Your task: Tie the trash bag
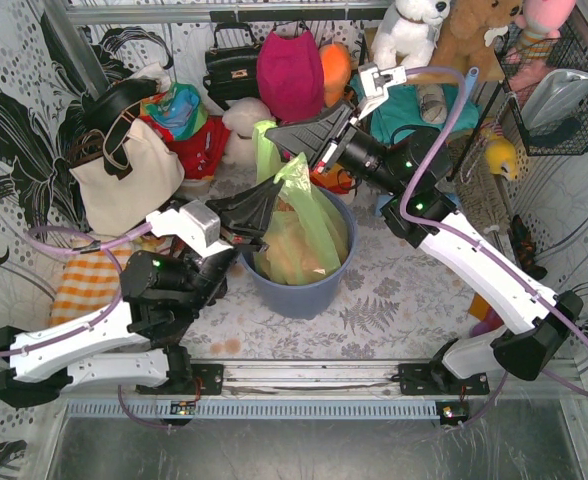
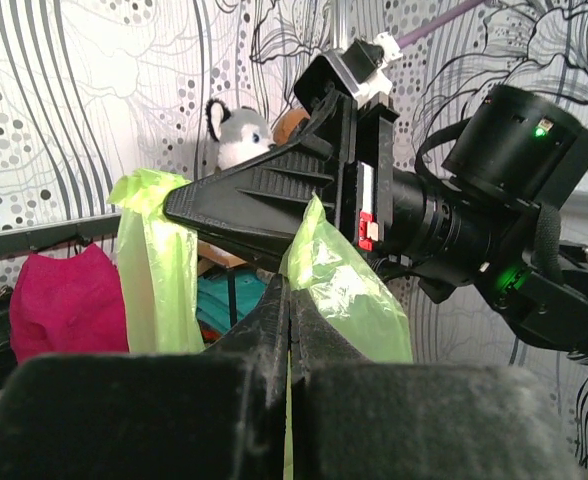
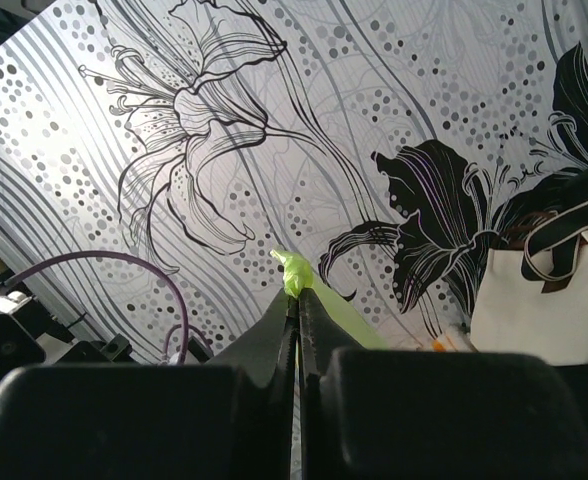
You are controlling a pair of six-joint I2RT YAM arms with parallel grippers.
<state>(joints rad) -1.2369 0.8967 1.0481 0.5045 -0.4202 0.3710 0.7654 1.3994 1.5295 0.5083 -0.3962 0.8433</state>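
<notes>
Evidently mid-tie: left gripper [image 1: 277,190], right gripper [image 1: 274,137] each clamped on trash bag [image 1: 309,225] flap; crossing flaps judged next

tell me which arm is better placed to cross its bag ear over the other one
Probably right: the right pincer holds its ear of the trash bag higher, above the left pincer.
</notes>
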